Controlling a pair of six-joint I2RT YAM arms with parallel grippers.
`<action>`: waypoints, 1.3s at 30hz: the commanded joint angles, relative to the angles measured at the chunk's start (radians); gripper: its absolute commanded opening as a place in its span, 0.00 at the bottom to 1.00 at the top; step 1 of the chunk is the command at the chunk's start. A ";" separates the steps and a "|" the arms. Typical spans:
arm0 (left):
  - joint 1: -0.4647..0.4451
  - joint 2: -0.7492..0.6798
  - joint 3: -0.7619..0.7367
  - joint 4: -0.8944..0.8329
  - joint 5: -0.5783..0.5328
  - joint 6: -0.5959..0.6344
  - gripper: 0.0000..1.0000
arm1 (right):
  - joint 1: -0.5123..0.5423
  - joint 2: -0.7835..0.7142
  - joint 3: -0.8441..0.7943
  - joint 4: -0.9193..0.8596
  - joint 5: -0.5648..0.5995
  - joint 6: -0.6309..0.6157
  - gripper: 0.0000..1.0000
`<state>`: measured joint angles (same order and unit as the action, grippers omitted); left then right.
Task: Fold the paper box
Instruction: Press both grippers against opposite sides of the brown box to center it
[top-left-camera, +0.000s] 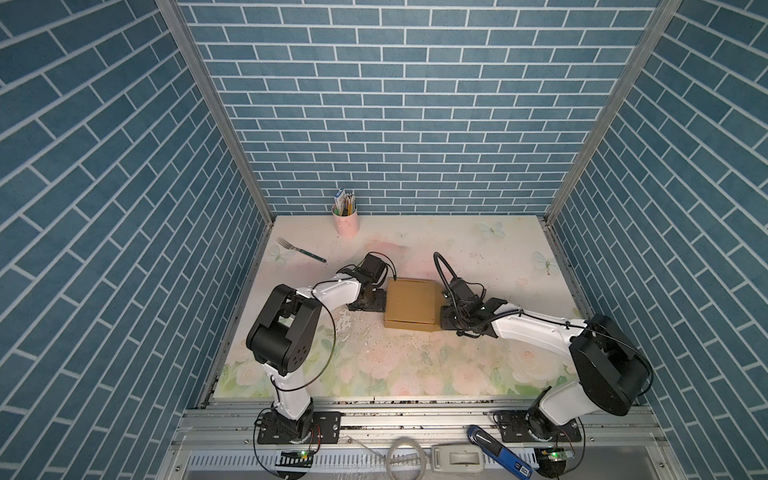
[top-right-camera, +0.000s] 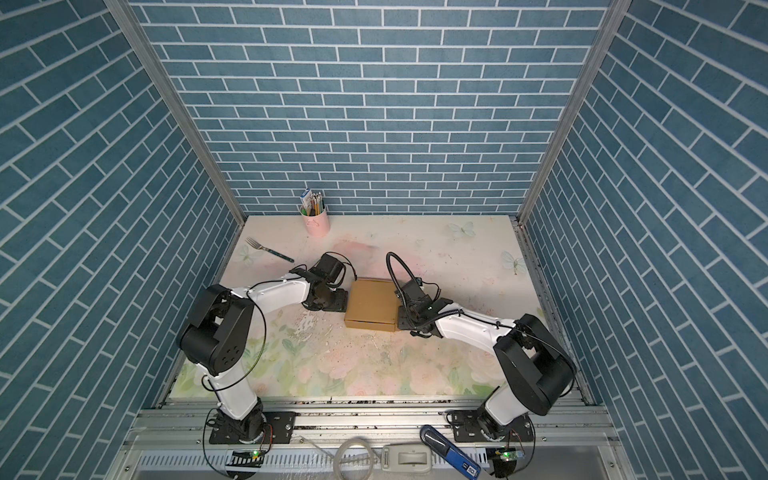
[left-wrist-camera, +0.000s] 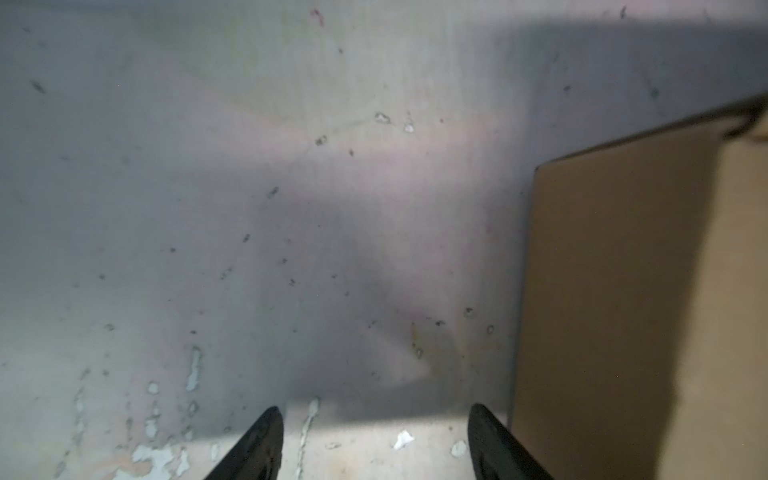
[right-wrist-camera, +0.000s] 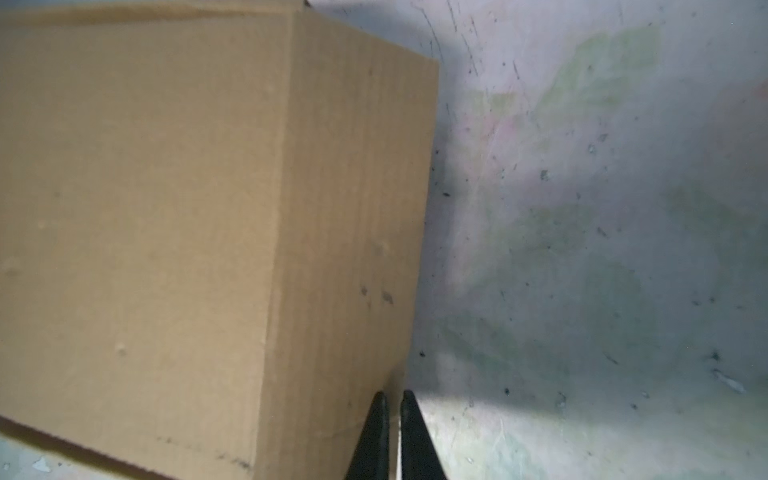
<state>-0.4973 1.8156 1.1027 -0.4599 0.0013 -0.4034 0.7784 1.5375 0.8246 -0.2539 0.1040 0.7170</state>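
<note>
The paper box (top-left-camera: 411, 303) (top-right-camera: 372, 303) is a closed, shallow brown cardboard box lying flat in the middle of the mat. My left gripper (top-left-camera: 369, 306) (top-right-camera: 328, 302) points down at the mat just beside the box's left wall. In the left wrist view that gripper (left-wrist-camera: 376, 411) is open over bare mat, and the box (left-wrist-camera: 623, 311) stands close to one finger. My right gripper (top-left-camera: 449, 320) (top-right-camera: 405, 320) is down at the box's right wall, near its front corner. In the right wrist view the gripper (right-wrist-camera: 392, 395) is shut, right against the base of the box (right-wrist-camera: 166, 208), with nothing seen between the fingers.
A pink cup of pencils (top-left-camera: 345, 220) stands at the back left by the wall. A fork (top-left-camera: 300, 250) lies on the mat behind the left arm. A blue tool (top-left-camera: 498, 451) and a coiled cable rest on the front rail. Brick-patterned walls close three sides.
</note>
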 joint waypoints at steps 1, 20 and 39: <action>-0.035 0.032 0.004 0.011 0.013 -0.006 0.72 | 0.001 0.023 0.011 0.009 -0.028 0.000 0.11; -0.119 0.060 -0.017 0.080 0.058 -0.072 0.72 | 0.003 0.024 -0.145 0.424 -0.185 0.142 0.13; -0.150 0.038 -0.043 0.091 0.046 -0.093 0.72 | 0.006 0.008 -0.210 0.543 -0.198 0.219 0.16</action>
<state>-0.5865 1.8252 1.0870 -0.4061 -0.0532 -0.4728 0.7532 1.5604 0.6186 0.1486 0.0212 0.8719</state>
